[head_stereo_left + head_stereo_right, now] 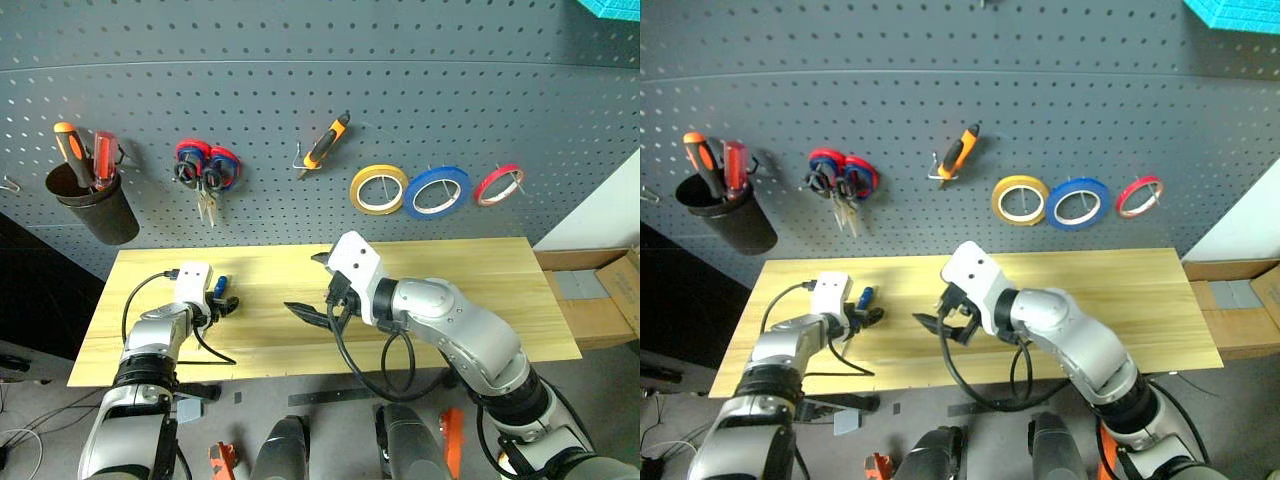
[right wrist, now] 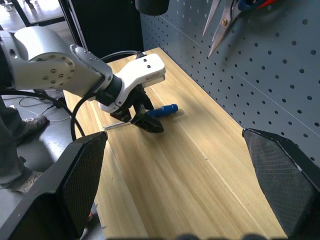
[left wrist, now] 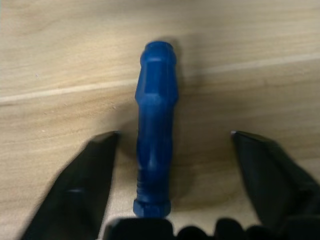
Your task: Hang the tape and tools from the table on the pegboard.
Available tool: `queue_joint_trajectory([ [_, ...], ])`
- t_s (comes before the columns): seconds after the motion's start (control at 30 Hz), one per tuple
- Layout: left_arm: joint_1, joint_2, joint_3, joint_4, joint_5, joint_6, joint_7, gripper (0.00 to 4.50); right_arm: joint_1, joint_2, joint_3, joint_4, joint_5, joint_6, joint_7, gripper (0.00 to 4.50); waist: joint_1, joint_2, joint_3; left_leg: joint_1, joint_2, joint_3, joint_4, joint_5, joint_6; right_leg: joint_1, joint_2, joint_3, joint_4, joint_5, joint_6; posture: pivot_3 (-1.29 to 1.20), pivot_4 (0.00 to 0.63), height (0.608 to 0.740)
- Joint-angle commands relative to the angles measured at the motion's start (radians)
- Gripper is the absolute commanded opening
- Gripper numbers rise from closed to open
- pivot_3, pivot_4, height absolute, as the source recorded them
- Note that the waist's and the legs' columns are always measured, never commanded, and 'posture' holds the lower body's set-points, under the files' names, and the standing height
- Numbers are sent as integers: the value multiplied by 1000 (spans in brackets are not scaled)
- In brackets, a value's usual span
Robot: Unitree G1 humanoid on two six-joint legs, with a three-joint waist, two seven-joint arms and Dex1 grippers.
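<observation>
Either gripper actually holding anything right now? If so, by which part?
Nothing held. The left gripper straddles the blue screwdriver's handle on the table, fingers clear of it on both sides. The right gripper is open over bare wood.

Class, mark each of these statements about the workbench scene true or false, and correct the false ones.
1. The blue-handled screwdriver lies on the table. True.
2. The blue tape lies on the table. False: it hangs on the pegboard.
3. The left end effector has its fingers on either side of the screwdriver handle. True.
4. The right end effector grips the pliers. False: it is open and empty; the pliers hang on the pegboard.
</observation>
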Motion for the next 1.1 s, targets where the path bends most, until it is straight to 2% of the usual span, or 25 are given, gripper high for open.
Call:
queue_joint_trajectory([
  [0.03, -2, 9, 18, 32, 4, -14, 10, 2218, -22, 5, 8, -35, -11, -6, 2, 4500, -2, 0, 0, 0, 0, 0, 0, 0, 0, 0, 0, 0, 0, 0, 0, -95, 261, 740],
  [0.2, 40, 3, 49, -38, -4, -84, 38, 551, -36, -1, 6, -34, -18, -5, 10, 4500, -7, 0, 0, 0, 0, 0, 0, 0, 0, 0, 0, 0, 0, 0, 0, -95, 252, 740],
  [0.3, 129, -17, 118, -194, -44, -149, 81, 530, -58, -9, -12, -40, -16, 2, 17, 4500, -11, 0, 0, 0, 0, 0, 0, 0, 0, -1, 0, 1, -1, 0, 0, -90, 243, 740],
  [0.47, 358, -51, 181, -555, -79, -193, 109, 530, -100, -19, -78, -58, 7, -40, 56, 4500, -9, 0, 0, 0, 1, 0, -2, 0, -1, -2, -1, 3, -1, 0, 0, -66, 226, 740],
  [0.6, 494, -88, 241, -824, -108, -261, 136, 530, -125, -55, -126, -69, 15, -174, 136, 4500, 4, 0, 0, -1, 1, 0, -1, 0, 0, -2, -1, 1, -2, 0, 0, -45, 208, 740],
  [0.7, 551, -95, 266, -946, -60, -333, 187, 530, -137, -62, -170, -70, 41, -266, 183, 4500, 19, -1, -1, -1, 1, 0, -1, 0, 0, -1, -1, 2, -3, 0, 0, -16, 189, 740],
  [0.83, 517, -114, 303, -1024, -25, -368, 288, 530, -170, -61, -223, -40, 95, -268, 217, 4500, 36, -1, -4, -1, 1, 0, -1, 0, 0, -1, 0, 1, -2, 1, -1, 3, 170, 740],
  [1.1, 278, -34, 299, -1068, -80, -343, 254, 530, -203, -90, -224, 20, 86, -312, 275, 4500, 49, -6, -11, -1, 0, 0, 0, 1, -3, 0, 0, -1, -2, 1, -1, 11, 147, 740],
])
